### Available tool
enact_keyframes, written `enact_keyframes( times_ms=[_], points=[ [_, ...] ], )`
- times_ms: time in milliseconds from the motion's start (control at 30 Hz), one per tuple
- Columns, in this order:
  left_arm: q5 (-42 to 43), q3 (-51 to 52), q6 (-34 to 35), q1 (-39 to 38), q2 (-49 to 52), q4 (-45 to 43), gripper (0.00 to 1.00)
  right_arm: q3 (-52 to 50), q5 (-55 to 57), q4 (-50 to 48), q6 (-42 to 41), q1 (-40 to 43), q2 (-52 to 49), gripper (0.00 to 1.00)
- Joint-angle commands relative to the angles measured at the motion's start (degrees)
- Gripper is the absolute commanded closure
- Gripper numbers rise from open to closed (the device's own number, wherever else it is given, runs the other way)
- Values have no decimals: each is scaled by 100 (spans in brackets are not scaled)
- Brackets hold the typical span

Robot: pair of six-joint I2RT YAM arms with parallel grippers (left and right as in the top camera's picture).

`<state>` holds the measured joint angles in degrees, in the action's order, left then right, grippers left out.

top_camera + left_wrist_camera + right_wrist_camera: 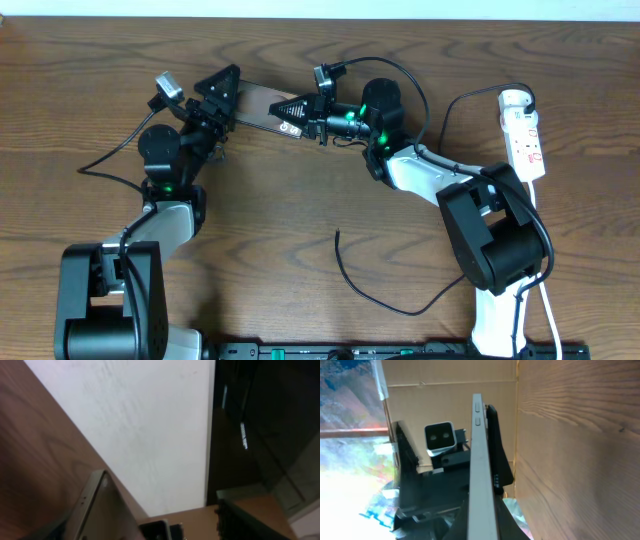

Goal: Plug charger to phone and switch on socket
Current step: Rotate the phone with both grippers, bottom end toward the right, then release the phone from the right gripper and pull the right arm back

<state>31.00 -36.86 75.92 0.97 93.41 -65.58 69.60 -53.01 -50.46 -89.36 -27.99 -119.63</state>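
The phone (262,105) is held off the table at the back centre, brown face up. My right gripper (296,110) is shut on its right end; in the right wrist view the phone's grey edge (479,460) runs straight between my fingers. My left gripper (222,100) is at the phone's left end, open, with one finger against the phone (92,505) and the other apart from it. The charger (400,310) lies loose on the table, its free tip (337,233) in the middle. The white socket (522,130) lies at the far right.
The socket's white cord (545,300) runs down the right edge past the right arm base. A black cable (440,110) arcs from the right arm towards the socket. A pale wall (150,425) stands behind the table.
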Motion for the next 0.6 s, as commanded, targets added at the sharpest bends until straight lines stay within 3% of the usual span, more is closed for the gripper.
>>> enact_keyframes(
  times_ms=[0,100,267,367,500,567],
  points=[
    [201,11,-15,-2,-17,-98,37,79,-70,39,136,-24,4,99],
    [203,11,-15,-2,-17,-98,50,79,-109,57,144,-24,4,99],
    [201,11,-15,-2,-17,-98,61,79,-116,55,160,-24,4,99],
    [208,11,-13,-2,-17,-98,76,79,-118,57,164,-42,4,99],
    [289,11,-17,-2,-17,-101,90,79,-114,57,177,-90,4,99],
    [310,11,-15,-2,-17,-98,93,79,-114,57,177,-101,4,99]
  ],
)
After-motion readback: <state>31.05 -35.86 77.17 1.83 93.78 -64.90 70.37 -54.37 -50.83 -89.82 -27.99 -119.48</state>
